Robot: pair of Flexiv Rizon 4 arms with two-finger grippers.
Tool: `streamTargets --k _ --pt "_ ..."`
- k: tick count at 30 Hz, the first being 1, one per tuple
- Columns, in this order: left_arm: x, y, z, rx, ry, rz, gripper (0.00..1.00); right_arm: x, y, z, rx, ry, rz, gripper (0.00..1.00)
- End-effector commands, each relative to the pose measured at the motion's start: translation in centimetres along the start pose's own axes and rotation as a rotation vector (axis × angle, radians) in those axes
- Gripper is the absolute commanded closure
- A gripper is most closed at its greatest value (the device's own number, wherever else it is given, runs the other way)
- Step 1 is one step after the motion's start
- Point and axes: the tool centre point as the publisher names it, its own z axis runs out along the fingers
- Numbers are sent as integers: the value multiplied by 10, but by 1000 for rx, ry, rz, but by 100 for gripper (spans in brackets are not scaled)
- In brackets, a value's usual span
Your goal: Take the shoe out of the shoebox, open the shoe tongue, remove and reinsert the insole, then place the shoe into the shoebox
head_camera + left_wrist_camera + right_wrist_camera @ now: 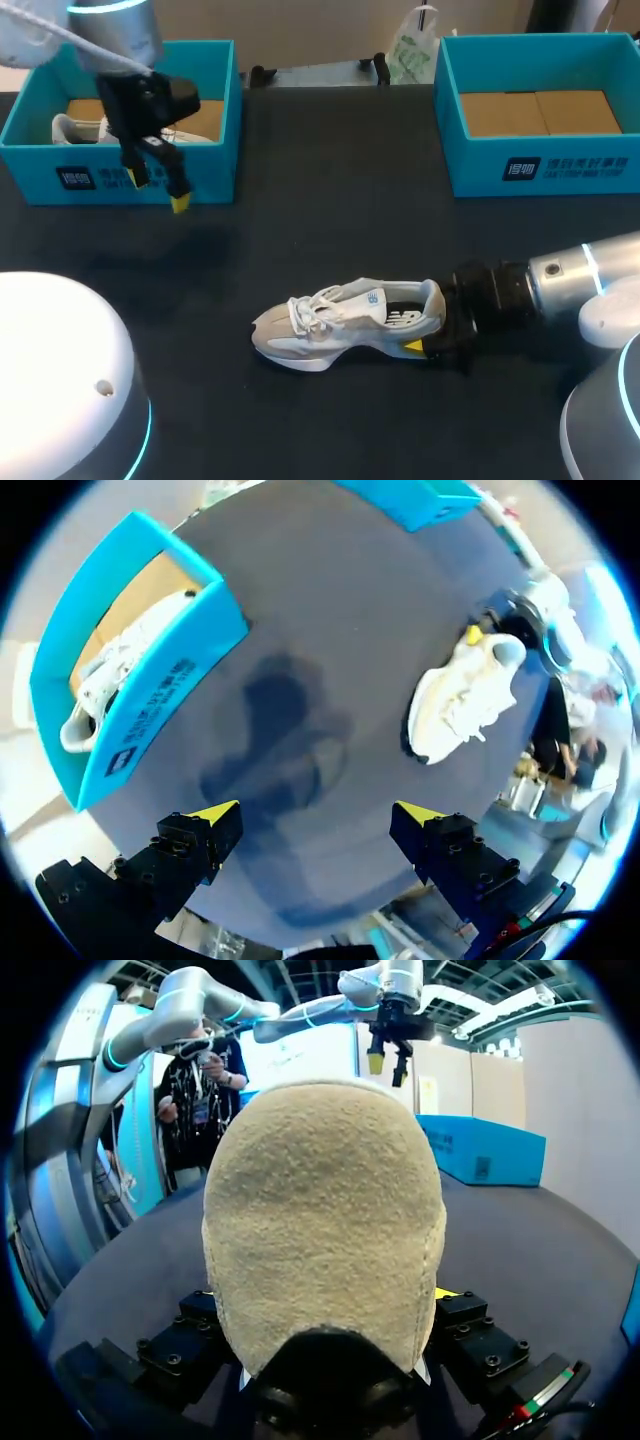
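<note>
R gripper (430, 330) clamped on heel of shoe (335, 322), which sat mid-table (300, 200), outside both boxes. L gripper (158, 190) spread open, empty, above front wall of left shoebox (40, 175).

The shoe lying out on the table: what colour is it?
White and pale grey; the shoe shows best in the head view.

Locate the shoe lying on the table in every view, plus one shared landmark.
Head: shoe mid-table, heel in the right claw.
Left wrist: shoe far ahead of the left claw.
Right wrist: heel held in the right claw, close up.
Landmark: the left claw, seen in all three.
</note>
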Motion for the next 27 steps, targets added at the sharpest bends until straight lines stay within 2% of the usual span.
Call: streamTargets --k 1,6,8,10,11,13,18,21,27 --pt "2 -8 -3 -31 -6 0 0 1 2 -1 4 -2 0 100" --pt "2 -8 -3 -31 -6 0 0 1 2 -1 4 -2 0 100" --pt "8 -13 -2 -52 42 -81 0 1 2 -1 4 -2 0 100" --pt "21 -17 3 -26 11 -178 0 1 2 -1 4 -2 0 100" --pt "31 -19 6 -39 37 -210 0 1 2 -1 4 -2 0 100" --pt "48 -23 10 -40 9 -287 0 1 2 -1 4 -2 0 100" --pt "86 -19 13 70 -58 -361 0 1 2 -1 4 -2 0 100" --pt "106 -25 14 80 -87 -489 0 1 2 -1 4 -2 0 100" --pt "106 -25 14 80 -87 -489 0 1 2 -1 4 -2 0 100"
